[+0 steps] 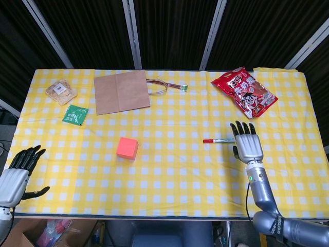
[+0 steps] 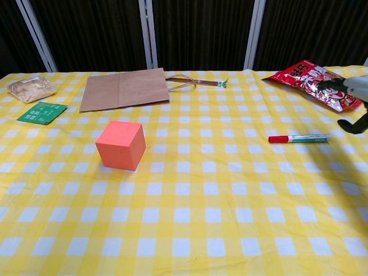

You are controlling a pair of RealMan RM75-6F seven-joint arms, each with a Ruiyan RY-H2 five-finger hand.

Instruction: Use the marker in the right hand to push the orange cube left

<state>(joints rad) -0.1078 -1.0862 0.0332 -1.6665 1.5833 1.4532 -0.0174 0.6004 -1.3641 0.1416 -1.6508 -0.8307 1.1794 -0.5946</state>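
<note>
The tabletop (image 1: 169, 195) is covered by a yellow-and-white checked cloth. Behind its far edge hangs a black curtain (image 1: 169, 31), crossed by slanted grey metal struts (image 1: 132, 33). Lighting is even. A cardboard box (image 1: 49, 232) sits below the near left corner.

On the table (image 1: 169, 190), the cube (image 1: 127, 148) sits left of centre, with the marker (image 1: 218, 140) lying flat well to its right, cap end toward the cube. The right hand (image 1: 248, 144) is just right of the marker's far end and apart from it, and the left hand (image 1: 18, 170) is at the near left corner. Along the far side lie a paper bag (image 1: 121, 91) behind the cube, a small packet (image 1: 75, 114) and a wrapped snack (image 1: 60, 91) to the bag's left, and a snack bag (image 1: 244, 92) at far right.
</note>
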